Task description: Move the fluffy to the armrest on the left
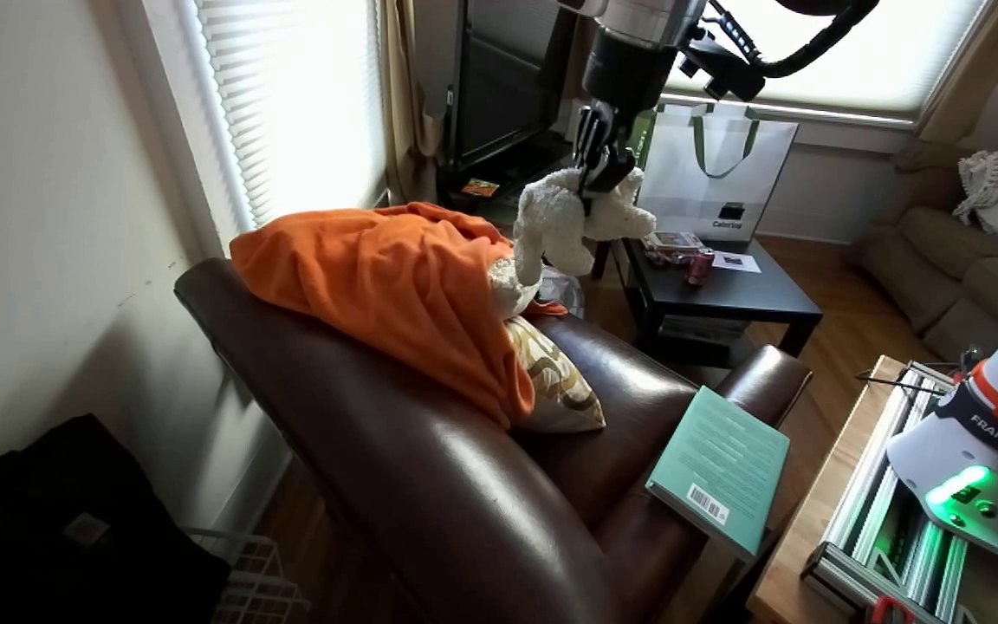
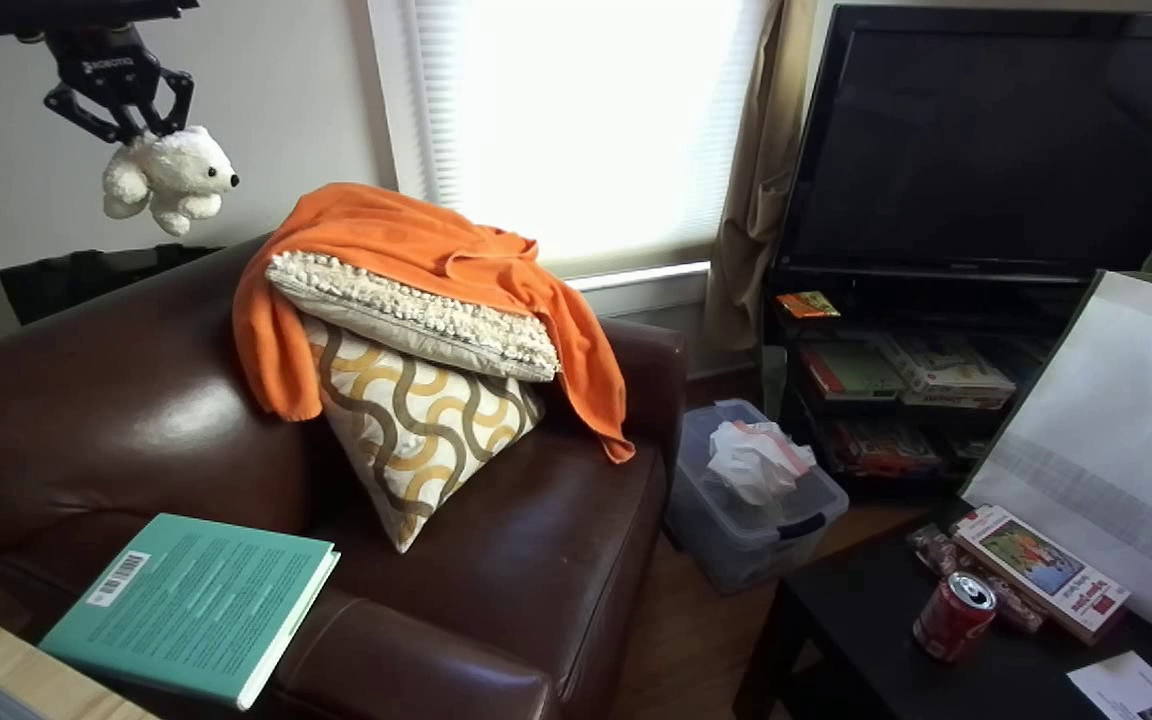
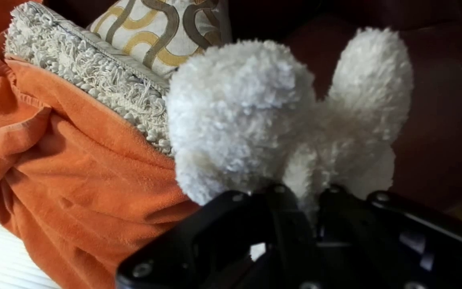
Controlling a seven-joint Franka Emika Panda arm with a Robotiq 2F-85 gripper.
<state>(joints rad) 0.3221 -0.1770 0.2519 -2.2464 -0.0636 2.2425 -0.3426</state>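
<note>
While the claw (image 2: 147,137) was clamped on the fluffy (image 2: 170,174) aloft, armrest (image 2: 426,660) under teal book (image 2: 194,605) sat at five o'clock from it in an exterior view.

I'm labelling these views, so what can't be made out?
Plush bear: face turned away in the wrist view.
Armrest, part beneath the teal book: covered in both exterior views.
Barcode digits: too small in both exterior views.
White bag: cut off by the right edge in an exterior view.

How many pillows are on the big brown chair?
2: the swirly pillow on the seat, and the shaggy pillow just above it, partly under the orange blanket. Another might be hidden beneath that.
</note>
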